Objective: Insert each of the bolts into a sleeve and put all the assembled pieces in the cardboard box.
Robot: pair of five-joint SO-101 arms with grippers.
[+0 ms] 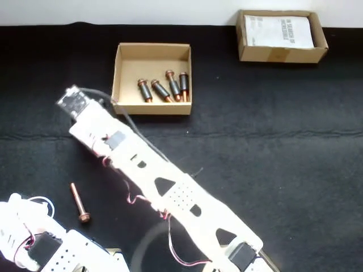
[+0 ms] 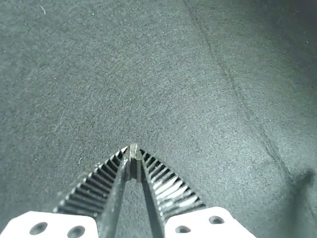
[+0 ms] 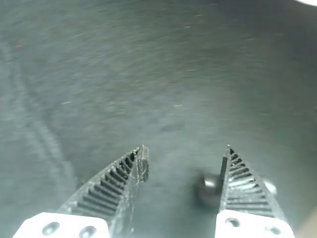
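- The step in hand, as I judged it, was the last assembly. Four assembled pieces (image 1: 163, 88) already lay in the cardboard box (image 1: 152, 59), and one bare bolt (image 1: 78, 202) lay outside it.
- That bolt rested on the black cloth (image 1: 272, 170) at about 8 o'clock in the high view, well apart from the box. Its head pointed toward 6 o'clock.
- The left gripper (image 2: 132, 151) was clenched, its toothed fingers pressed together with nothing between them, over bare cloth.
- The right gripper (image 3: 185, 151) was released, its fingers spread wide and holding nothing. A small dark item (image 3: 210, 186) with a shiny end sat just beside one finger. It was too blurred to name, though it might have been a sleeve.
- A long white arm (image 1: 170, 192) stretched across the high view from 5 o'clock toward 10 o'clock, and its tip stood just beside the cardboard box's corner.
- The next move probably called for one gripper to take the bolt by its shank while the other steadied a sleeve. The shank would then have to line up squarely with the bore before the piece went to the box.
- The cardboard box stood open-topped at about 11 o'clock. Its four pieces lay side by side in its 4 o'clock part, and the rest of its floor was bare.
- A second box (image 1: 281, 55) at 1 o'clock held a white sheet (image 1: 278, 31).
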